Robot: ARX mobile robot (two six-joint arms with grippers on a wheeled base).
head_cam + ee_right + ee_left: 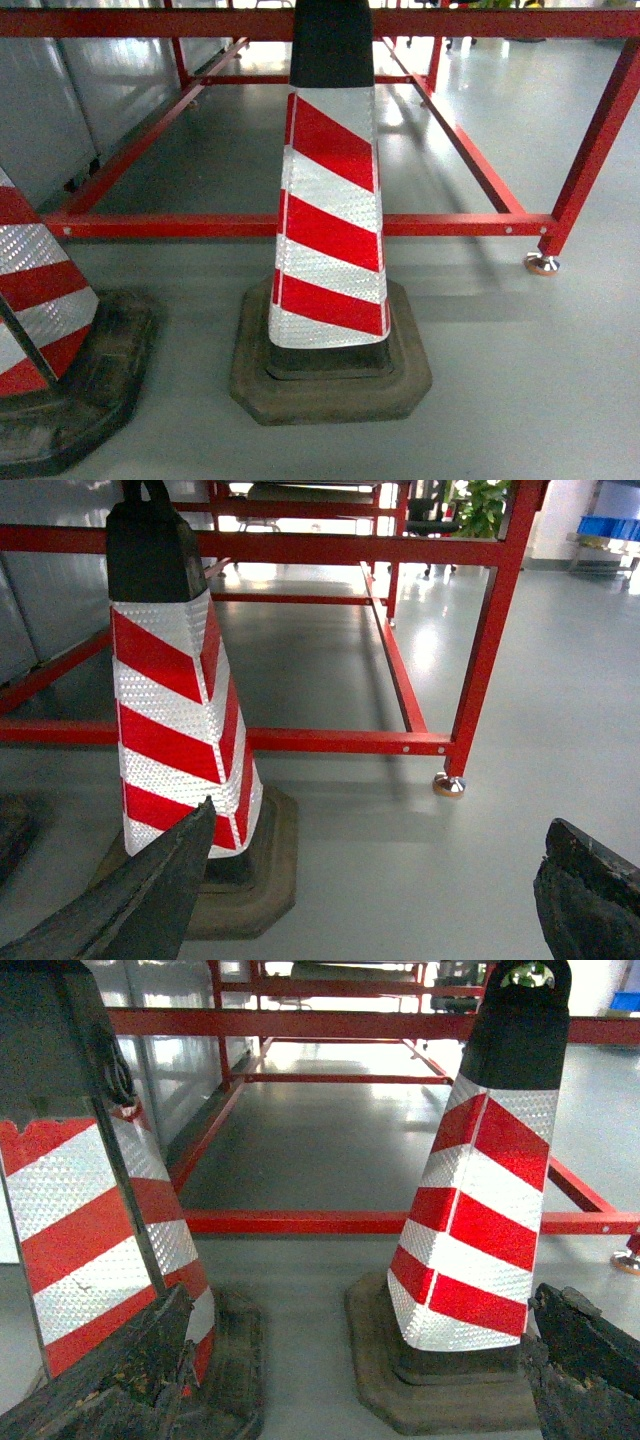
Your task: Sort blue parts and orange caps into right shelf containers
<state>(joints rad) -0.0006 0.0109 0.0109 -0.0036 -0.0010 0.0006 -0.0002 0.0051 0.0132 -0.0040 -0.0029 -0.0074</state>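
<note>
Dark worn fingertips (130,900) of the right gripper (370,900) stand spread, holding nothing; a red-and-white striped cone (180,720) stands ahead-left. Left gripper (350,1380) likewise gapes. Bright blue plastic crates (610,528) sit far ahead-right; probably stiff, light, best gripped by rims.

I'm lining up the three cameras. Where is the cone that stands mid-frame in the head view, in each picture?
Head: cone at centre, on its dark base.
Left wrist: the same cone at right; a second cone is at left.
Right wrist: cone at left.
Shared landmark: the red frame's foot, right of the cone.
</note>
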